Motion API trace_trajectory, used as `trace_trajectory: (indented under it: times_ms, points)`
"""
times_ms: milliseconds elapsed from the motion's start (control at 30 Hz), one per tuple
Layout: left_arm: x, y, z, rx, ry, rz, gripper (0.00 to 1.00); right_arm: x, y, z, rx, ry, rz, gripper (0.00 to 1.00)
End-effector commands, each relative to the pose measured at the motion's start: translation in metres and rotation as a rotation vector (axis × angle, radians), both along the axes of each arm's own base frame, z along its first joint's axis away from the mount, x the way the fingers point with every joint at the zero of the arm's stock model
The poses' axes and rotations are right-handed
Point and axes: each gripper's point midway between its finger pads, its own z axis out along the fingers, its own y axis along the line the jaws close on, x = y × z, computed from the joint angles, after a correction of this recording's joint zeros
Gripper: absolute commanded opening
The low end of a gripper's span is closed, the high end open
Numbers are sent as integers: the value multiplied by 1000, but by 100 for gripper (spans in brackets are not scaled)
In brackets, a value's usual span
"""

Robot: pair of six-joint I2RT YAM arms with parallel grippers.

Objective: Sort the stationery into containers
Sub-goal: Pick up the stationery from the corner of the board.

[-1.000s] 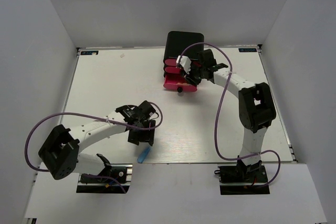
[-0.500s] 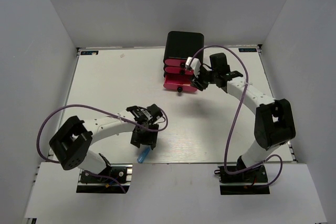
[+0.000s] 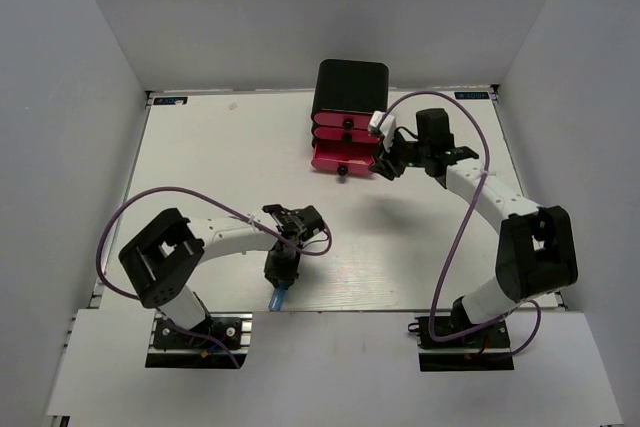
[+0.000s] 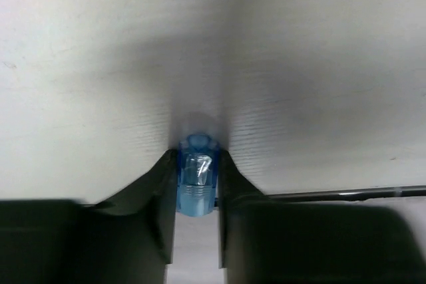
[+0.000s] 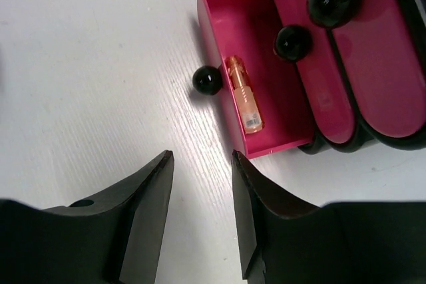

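Note:
A stubby blue capsule lies on the white table near its front edge, also seen from above as the blue capsule. My left gripper points down over it, its two dark fingers pressed against the capsule's sides. The black cabinet with three pink drawers stands at the back. The bottom drawer is pulled out, and an orange capsule lies inside it. My right gripper hovers open and holds nothing, just right of that drawer, the right gripper in the top view.
Black round knobs stick out from each drawer front. The table's front edge runs just in front of the blue capsule. Purple cables loop from both arms. Grey walls close in the table on three sides.
My left gripper has come down over the blue capsule, and its jaws have closed on it. My right gripper has drawn back to the right from the open drawer.

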Motion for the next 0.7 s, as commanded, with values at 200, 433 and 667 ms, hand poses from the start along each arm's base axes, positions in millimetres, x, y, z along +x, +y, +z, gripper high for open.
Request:
trace_trajectory:
  times_ms: [200,433,667]
  points:
    - [91,-74,71,-215,-328,19,15,-11,-6,49,156,-217,-39,90]
    - [205,-143,141,-420,-548,123,0,-14,-29,35,173,-172,-161,90]
    - [288,-163,178,-651,-617,395,0,-11,-56,38,217,-176,-311,0]
